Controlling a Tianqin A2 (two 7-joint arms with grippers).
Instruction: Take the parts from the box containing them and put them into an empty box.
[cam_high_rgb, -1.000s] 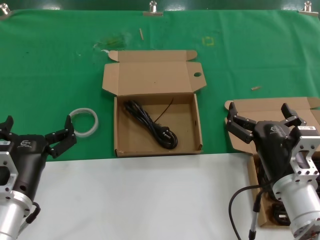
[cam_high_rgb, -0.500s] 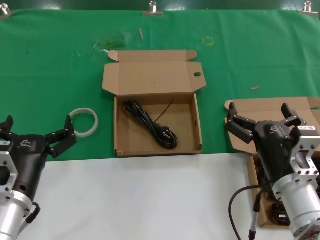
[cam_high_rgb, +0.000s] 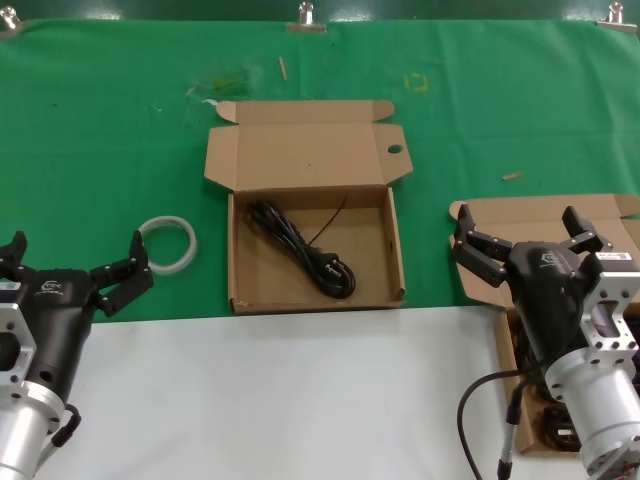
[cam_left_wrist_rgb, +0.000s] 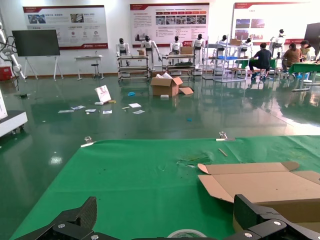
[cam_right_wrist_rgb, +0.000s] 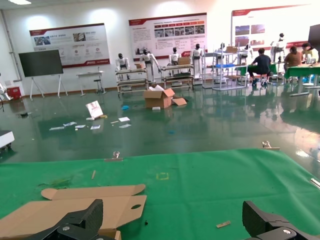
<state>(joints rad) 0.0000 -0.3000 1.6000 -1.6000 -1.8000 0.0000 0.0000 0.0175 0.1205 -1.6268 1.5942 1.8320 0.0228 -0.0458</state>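
Left claw (cam_high_rgb: 72, 268): hovering low at the near left of the bench (cam_high_rgb: 100, 120), fingers spread wide, nothing in them.
Right claw (cam_high_rgb: 522, 240): fingers splayed and released, poised above the box containing them (cam_high_rgb: 540, 215) at the near right edge.
The parts (cam_high_rgb: 555, 425): dark coils peek out under the right arm (mostly hidden, so the count is hard to call).
One power cord (cam_high_rgb: 300, 246): lying diagonally inside the box (cam_high_rgb: 315, 295), mid-bench, lid flipped back, round hole in its flap.
Tape ring (cam_high_rgb: 167, 244): flat on the green cloth, near the left claw.
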